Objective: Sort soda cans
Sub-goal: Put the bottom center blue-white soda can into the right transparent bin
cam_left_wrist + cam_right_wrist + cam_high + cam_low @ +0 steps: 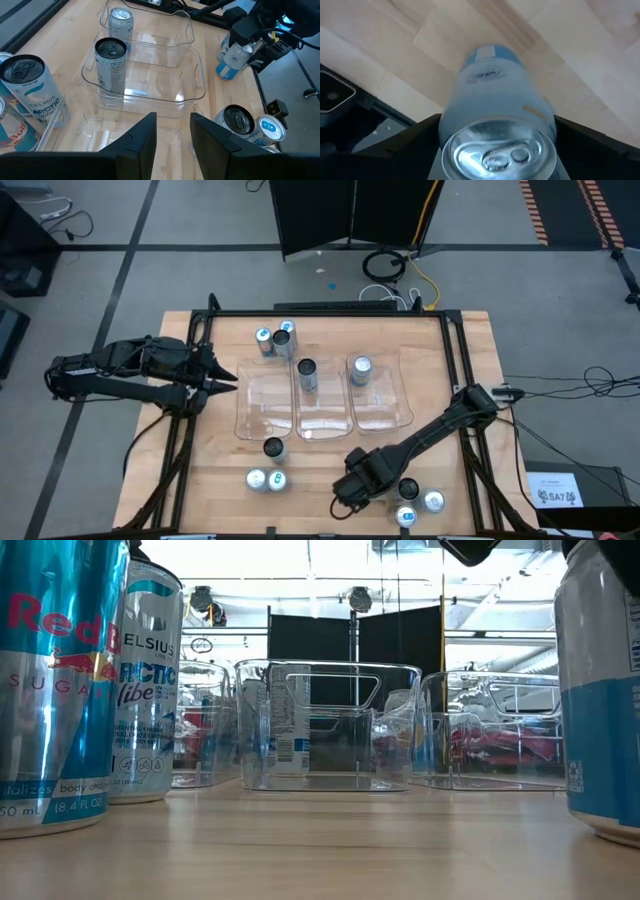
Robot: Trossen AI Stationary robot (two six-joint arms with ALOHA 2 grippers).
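One can (307,373) in the middle tray (322,423), another can (361,369) apparently in the right tray (385,415).

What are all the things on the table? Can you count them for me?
Back cans: three, silver and blue, bunched at the table's far edge.
Middle-tray can: one, dark-topped, standing in the middle tray.
Right-tray can: one, silver-topped, standing in the right tray.
Front-left cans: three, one dark-topped, two with blue-marked tops.
Front-right cans: three, one dark-topped, one silver-topped, one with a blue-marked top, near the corner.
Pale blue can: one, at the right gripper.
Trays: three, clear, side by side mid-table.
Table: one, light wood.
Left gripper: dark, open, by the left tray.
Right gripper: dark, around the pale blue can.
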